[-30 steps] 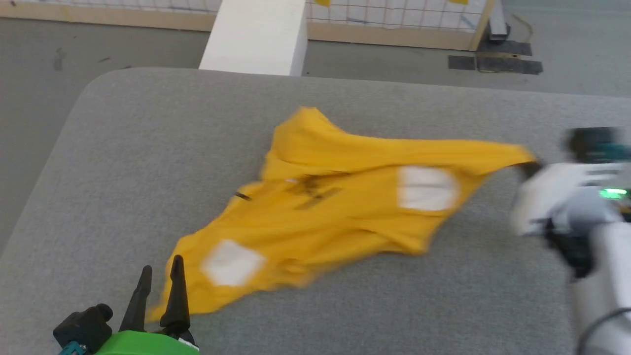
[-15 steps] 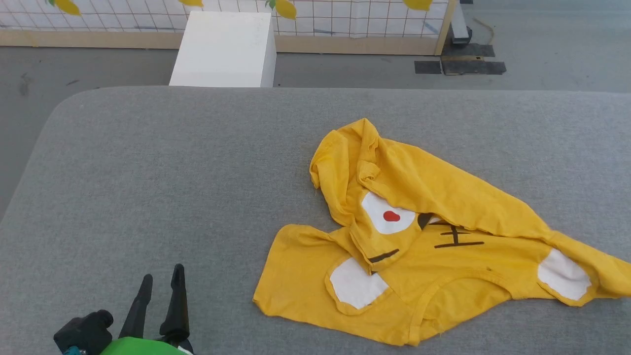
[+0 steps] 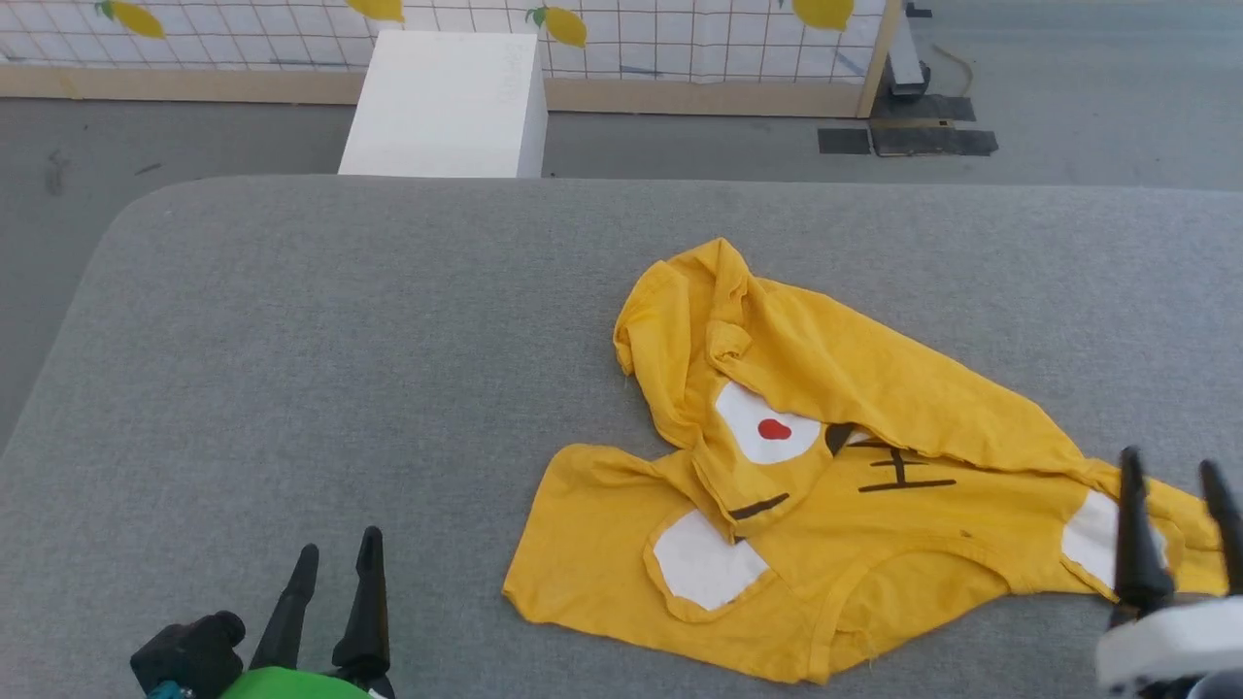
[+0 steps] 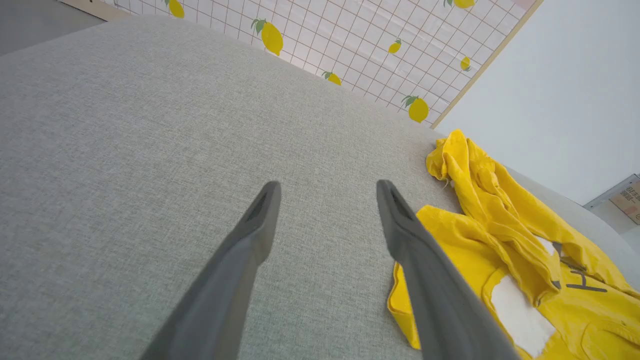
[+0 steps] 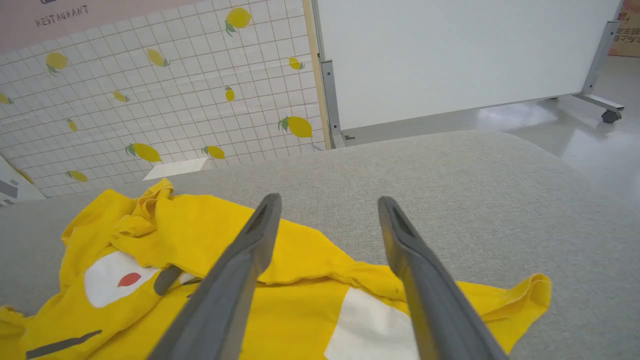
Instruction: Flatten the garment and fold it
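While the left gripper [image 3: 340,544] hung at the lower left with its two dark fingers spread and nothing between them, the mustard-yellow garment [image 3: 923,524] lay crumpled on the right half of the grey upholstered surface [image 3: 340,340], apart from that gripper. Its left corner lay flat and bore a white patch [image 3: 704,568]. Above that, a rumpled flap was folded down over the middle, showing a white oval with a red spot [image 3: 767,427]. Dark brush-like strokes [image 3: 898,471] marked the cloth further right, and a long wrinkled fold ran down toward a second white patch [image 3: 1088,529] at the right end. There the right gripper [image 3: 1169,461] stood over the fabric, fingers parted and empty; they did not touch the cloth. The surface had a rounded far-left corner. Beyond it, on the grey floor [image 3: 1068,146], stood a white box [image 3: 447,97], a wood-framed grid panel printed with lemons [image 3: 680,39] and, further right, dark mats [image 3: 908,141].
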Motion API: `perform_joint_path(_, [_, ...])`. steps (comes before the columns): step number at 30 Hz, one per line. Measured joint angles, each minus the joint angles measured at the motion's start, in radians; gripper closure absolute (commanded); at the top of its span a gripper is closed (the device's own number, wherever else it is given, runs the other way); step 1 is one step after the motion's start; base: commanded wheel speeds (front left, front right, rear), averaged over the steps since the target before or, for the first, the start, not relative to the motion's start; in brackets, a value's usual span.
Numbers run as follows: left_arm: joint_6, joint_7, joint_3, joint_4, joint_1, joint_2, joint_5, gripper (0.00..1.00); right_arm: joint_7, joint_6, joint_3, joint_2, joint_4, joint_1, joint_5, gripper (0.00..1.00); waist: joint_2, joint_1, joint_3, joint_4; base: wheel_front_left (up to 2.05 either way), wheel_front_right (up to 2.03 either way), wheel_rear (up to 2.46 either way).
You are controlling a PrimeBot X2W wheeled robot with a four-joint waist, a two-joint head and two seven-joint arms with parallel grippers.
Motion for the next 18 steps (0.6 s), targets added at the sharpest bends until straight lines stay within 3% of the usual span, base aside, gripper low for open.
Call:
perform_joint_path(6, [0.008,-0.005,-0.007,0.006,0.001,0.010,0.037,0.00,-0.166,0.000,0.112,0.001,0.042,0.107,0.041,0.00,0.0000,0.0000,0.004,0.011,0.00,0.00,0.00])
perform_joint_path(14, [0.011,0.008,-0.031,-0.016,-0.008,0.038,0.073,0.00,-0.208,0.000,0.160,0.002,0.082,0.125,0.045,0.00,0.0000,0.0000,0.021,-0.014,0.00,0.00,0.00])
perform_joint_path(18, [-0.003,0.103,-0.077,-0.054,-0.052,0.069,0.079,0.00,-0.210,0.000,0.138,0.001,0.083,0.122,0.034,0.00,0.0000,0.0000,0.029,-0.022,0.00,0.00,0.00])
